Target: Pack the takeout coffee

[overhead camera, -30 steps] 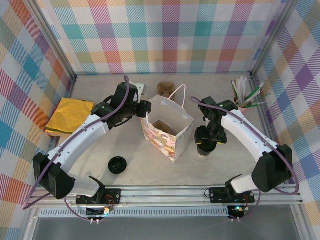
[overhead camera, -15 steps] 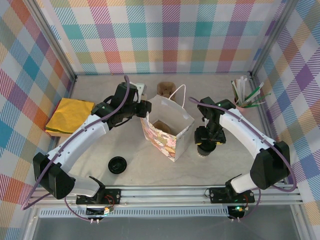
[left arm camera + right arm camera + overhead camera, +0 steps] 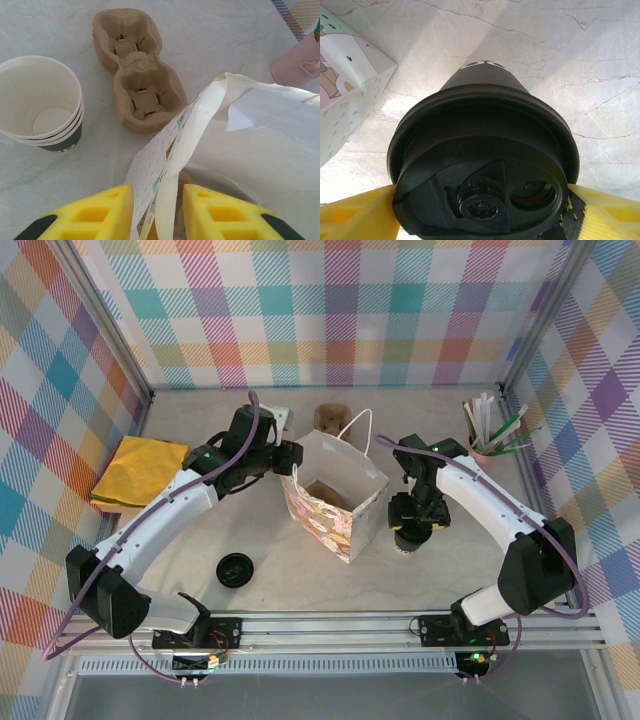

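Note:
The takeout coffee (image 3: 482,165), a cup with a black band and a round black lid, sits between the yellow fingers (image 3: 355,217) of my right gripper (image 3: 482,210), which is shut on it at the lid. In the top view the takeout coffee (image 3: 407,540) is just right of the open paper bag (image 3: 335,510), under my right gripper (image 3: 412,525). My left gripper (image 3: 158,210) has the bag's rim (image 3: 175,150) between its yellow pads, part open around the bag's left edge (image 3: 292,465). Whether the cup rests on the table is unclear.
A brown pulp cup carrier (image 3: 135,75) and a stack of open white cups (image 3: 42,102) lie behind the bag. A pink holder of stirrers (image 3: 488,448) stands at the back right. A loose black lid (image 3: 235,569) lies front left, a yellow cloth (image 3: 140,472) far left.
The right arm's elbow has shifted slightly; the gripper and cup stay in nearly the same spot. The left arm and the bag have not moved.

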Action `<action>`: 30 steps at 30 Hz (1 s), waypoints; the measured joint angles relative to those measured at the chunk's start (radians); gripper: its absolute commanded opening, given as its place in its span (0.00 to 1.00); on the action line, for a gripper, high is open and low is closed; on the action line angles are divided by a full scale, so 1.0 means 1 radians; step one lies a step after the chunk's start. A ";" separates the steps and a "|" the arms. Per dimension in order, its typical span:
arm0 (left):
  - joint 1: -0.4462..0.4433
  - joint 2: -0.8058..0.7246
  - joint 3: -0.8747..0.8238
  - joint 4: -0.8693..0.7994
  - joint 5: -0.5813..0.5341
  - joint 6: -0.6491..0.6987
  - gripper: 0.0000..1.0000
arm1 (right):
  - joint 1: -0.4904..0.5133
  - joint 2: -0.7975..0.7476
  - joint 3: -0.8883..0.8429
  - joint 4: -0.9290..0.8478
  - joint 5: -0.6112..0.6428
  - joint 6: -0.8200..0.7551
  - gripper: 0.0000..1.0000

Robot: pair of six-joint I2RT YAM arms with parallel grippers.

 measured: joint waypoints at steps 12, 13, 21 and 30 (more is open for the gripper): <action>0.000 0.000 0.000 0.000 -0.001 0.003 0.32 | 0.000 0.003 -0.011 0.009 0.008 0.000 0.80; 0.000 0.000 0.000 0.000 -0.001 0.004 0.32 | 0.000 0.003 -0.011 0.009 0.008 0.000 0.80; 0.001 -0.001 0.000 0.000 -0.001 0.008 0.32 | 0.000 0.003 -0.012 0.009 0.011 0.000 0.80; 0.001 -0.001 0.000 0.000 0.000 0.008 0.33 | 0.000 0.003 -0.014 0.011 0.011 0.000 0.80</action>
